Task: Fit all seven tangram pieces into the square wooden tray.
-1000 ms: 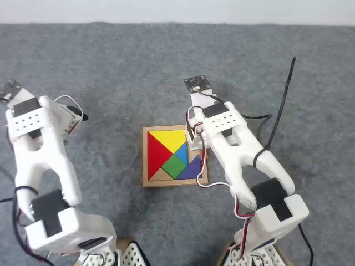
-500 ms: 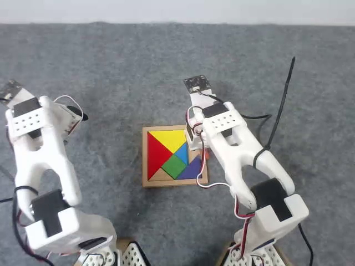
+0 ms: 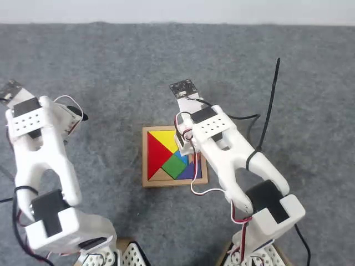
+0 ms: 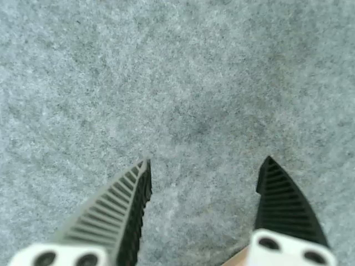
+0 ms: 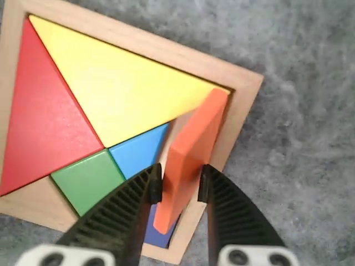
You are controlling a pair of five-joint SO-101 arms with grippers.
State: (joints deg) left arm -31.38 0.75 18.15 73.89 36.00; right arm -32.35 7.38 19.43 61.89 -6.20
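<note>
Part open around the tilted orange piece [image 5: 197,133], the right pincer [image 5: 179,169] hangs over the tray [image 5: 244,88].

R gripper [image 5: 178,174] part open around orange piece [image 5: 194,138], tilted on edge over wooden tray [image 5: 242,98], beside blue piece [image 5: 138,155]. Yellow [image 5: 122,88], red [image 5: 44,122], green [image 5: 89,180] pcs lie flat inside.

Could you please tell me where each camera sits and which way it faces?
High view: fixed above the mat, looking down on the tray, left arm and right arm.
Left wrist view: on the left wrist, looking down past the open left hand at bare mat.
Right wrist view: on the right wrist, looking down past the right hand, part open around the orange piece, into the tray.
Shared: the tray, in high and right wrist views.
</note>
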